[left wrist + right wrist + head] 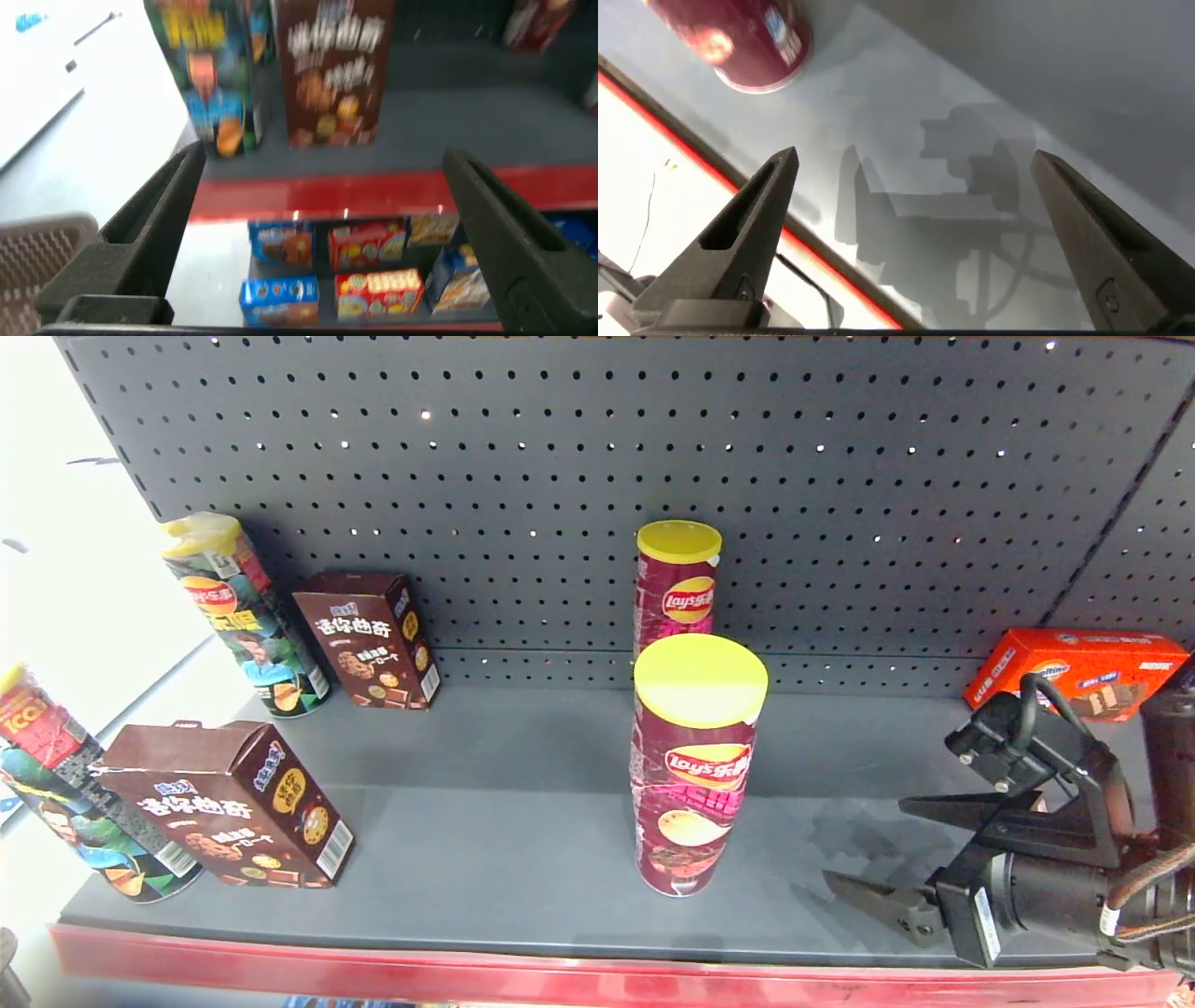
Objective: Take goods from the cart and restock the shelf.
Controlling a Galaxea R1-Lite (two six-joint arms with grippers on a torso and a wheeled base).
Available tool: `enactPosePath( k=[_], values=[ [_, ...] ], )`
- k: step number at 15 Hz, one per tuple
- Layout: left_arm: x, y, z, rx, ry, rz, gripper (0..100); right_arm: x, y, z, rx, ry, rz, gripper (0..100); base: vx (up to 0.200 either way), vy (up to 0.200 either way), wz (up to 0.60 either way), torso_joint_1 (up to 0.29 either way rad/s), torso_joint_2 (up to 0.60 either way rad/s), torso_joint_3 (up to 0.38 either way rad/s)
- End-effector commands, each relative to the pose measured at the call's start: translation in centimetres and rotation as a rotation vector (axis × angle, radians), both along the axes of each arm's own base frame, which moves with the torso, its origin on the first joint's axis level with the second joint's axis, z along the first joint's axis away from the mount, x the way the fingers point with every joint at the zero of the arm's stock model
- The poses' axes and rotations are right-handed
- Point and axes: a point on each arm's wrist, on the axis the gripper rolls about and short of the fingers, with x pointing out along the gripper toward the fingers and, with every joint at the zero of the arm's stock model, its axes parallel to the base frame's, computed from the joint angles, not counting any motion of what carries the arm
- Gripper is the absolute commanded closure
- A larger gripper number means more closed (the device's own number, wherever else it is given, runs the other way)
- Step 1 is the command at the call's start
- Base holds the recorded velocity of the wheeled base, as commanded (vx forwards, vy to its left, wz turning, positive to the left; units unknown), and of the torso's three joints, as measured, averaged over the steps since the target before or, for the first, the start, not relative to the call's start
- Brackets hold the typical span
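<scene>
Two maroon chip cans with yellow lids stand mid-shelf, one in front (pixel 695 765) and one behind it (pixel 677 583) by the pegboard. My right gripper (pixel 868 845) hovers open and empty over the grey shelf (pixel 523 831), right of the front can and apart from it. The right wrist view has its fingers spread (pixel 915 157) above bare shelf, with the front can's base (pixel 738 42) off to one side. My left gripper (pixel 324 161) is open and empty, in front of the shelf's red lip (pixel 374 191), facing a teal chip can (pixel 210 75) and a brown cookie box (pixel 332 70).
On the shelf's left stand a teal can (pixel 247 616), a brown box (pixel 369 639), another brown box (pixel 229 803) and a can (pixel 65 793) at the front. An orange box (pixel 1074 672) lies at the back right. Blue and red boxes (pixel 364 271) fill the lower shelf; a beige lattice basket (pixel 37 252) is nearby.
</scene>
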Motion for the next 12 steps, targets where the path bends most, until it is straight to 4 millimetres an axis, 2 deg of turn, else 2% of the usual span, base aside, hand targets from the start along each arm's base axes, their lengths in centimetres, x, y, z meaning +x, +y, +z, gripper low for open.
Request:
enactPosePath(
  k=[1, 2, 4, 7, 8, 12],
  values=[
    [1.3, -0.1, 10.8, 0.023, 0.022, -0.2, 0, -0.7, -0.6, 0.0, 0.006, -0.008, -0.005, 0, 0.0, 0.0, 0.0, 0.0, 0.0, 0.0],
    [3.0, -0.4, 12.7, 0.035, 0.05, -0.302, 0, -0.6, -0.6, 0.1, 0.009, -0.012, -0.005, 0, 0.0, 0.0, 0.0, 0.0, 0.0, 0.0],
    [5.9, -1.1, 14.4, 0.068, 0.111, -0.468, 0, -0.5, -0.5, 0.4, 0.015, -0.019, -0.005, 0, 0.0, 0.0, 0.0, 0.0, 0.0, 0.0],
    [9.9, -1.8, 14.4, 0.158, 0.195, -0.598, 0, -0.8, -0.8, 0.6, 0.021, -0.03, -0.013, 0, 0.0, 0.0, 0.0, 0.0, 0.0, 0.0],
    [12.0, -2.3, 14.3, 0.193, 0.236, -0.645, 0, -0.7, -1.1, 0.6, 0.022, -0.031, -0.03, 0, 0.0, 0.0, 0.0, 0.0, 0.0, 0.0],
    [17.4, -4.5, 14.1, 0.237, 0.284, -0.728, 0, -0.5, -1.6, 0.8, 0.029, -0.041, -0.056, 0, 0.0, 0.0, 0.0, 0.0, 0.0, 0.0]
  ],
)
